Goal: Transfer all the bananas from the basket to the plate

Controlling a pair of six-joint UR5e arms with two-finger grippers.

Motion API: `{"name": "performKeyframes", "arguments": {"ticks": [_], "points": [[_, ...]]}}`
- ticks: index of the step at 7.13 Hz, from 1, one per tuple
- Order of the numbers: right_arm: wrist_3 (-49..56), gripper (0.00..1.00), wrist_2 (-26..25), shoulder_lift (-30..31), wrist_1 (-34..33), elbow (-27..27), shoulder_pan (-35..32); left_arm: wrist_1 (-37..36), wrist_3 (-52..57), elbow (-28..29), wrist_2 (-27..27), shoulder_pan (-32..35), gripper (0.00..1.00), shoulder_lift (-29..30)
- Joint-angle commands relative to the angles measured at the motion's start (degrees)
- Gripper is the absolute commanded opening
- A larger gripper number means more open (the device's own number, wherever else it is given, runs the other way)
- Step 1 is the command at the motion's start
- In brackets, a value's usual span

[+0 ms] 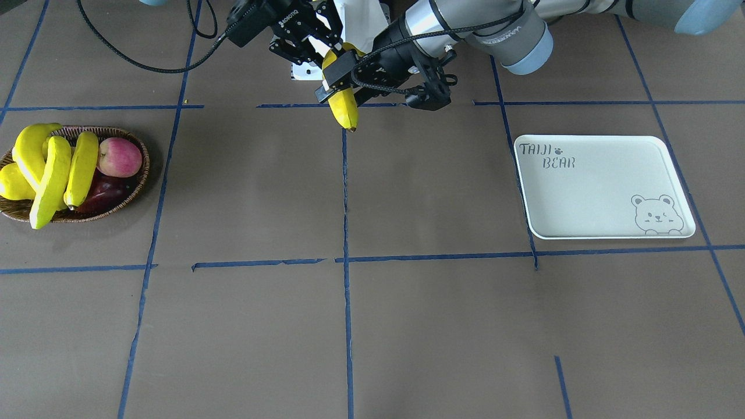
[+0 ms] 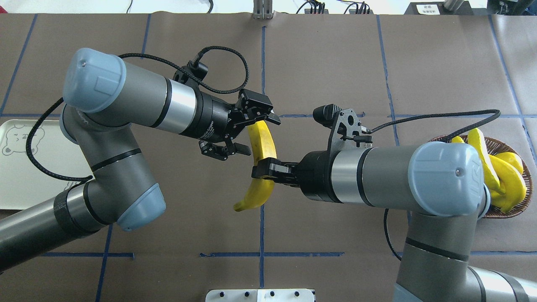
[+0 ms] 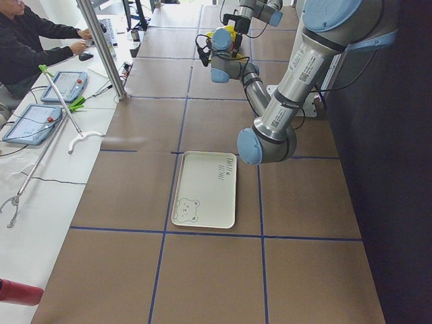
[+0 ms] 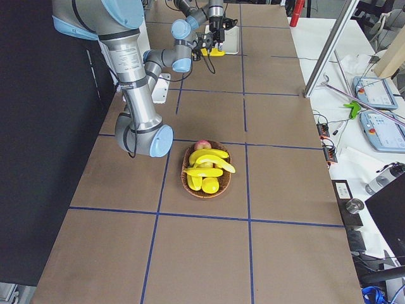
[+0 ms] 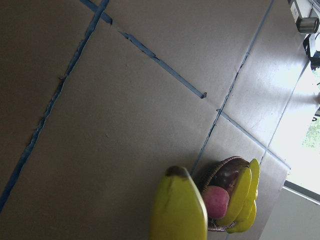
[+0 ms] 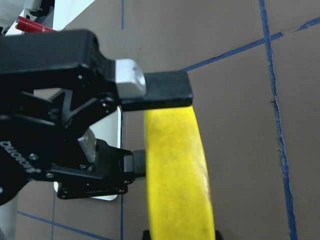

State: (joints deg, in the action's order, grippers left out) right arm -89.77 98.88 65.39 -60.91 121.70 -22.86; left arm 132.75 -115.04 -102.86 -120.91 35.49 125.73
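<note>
A long curved bright yellow banana (image 2: 263, 142) hangs in the air above the middle of the brown paper-covered counter (image 1: 407, 326), touching nothing below it. The right claw (image 2: 263, 170) is clenched around the banana's middle. The left claw (image 2: 260, 135) has its jaws spread, one on either side of the banana's far end, and is not clamped on it.

Seen from the front-facing camera, the shallow oval brown wicker basket (image 1: 110, 213) sits at nine o'clock. The flat pale grey-white tray with bear lettering (image 1: 605, 186) sits at three o'clock, well apart from the basket and with no fruit on it. The held banana is at twelve o'clock, between the two.

This looks like a hand-over. The basket lies on the right arm's side and the tray on the left arm's side, so the fruit probably meets in the middle. Gripping the banana's centre leaves one end free for the other claw to take.

From overhead, the banana's long axis runs roughly from twelve o'clock to six o'clock. Its bow bulges toward three o'clock and both tips curl toward nine. How steeply it tilts cannot be told.

Three more long yellow bananas (image 1: 52, 174) lie in the basket, beside a red-pink apple (image 1: 119, 157).
</note>
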Motion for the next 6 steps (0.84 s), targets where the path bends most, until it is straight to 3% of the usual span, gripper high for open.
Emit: {"name": "performKeyframes", "arguments": {"ticks": [1, 2, 3, 6], "points": [[-0.06, 0.01, 0.00, 0.00, 0.00, 0.21, 0.00, -0.03, 0.60, -0.68, -0.03, -0.25, 0.02, -0.14], [-0.14, 0.10, 0.00, 0.00, 0.00, 0.38, 0.00, -0.12, 0.43, -1.37, -0.03, -0.25, 0.00, -0.14], [-0.15, 0.96, 0.09, 0.00, 0.00, 0.30, 0.00, -0.21, 0.25, -1.73, -0.03, -0.25, 0.00, -0.48], [-0.15, 1.00, 0.09, -0.35, 0.00, 1.08, -0.17, -0.38, 0.69, -1.91, -0.03, -0.07, 0.00, -0.93]]}}
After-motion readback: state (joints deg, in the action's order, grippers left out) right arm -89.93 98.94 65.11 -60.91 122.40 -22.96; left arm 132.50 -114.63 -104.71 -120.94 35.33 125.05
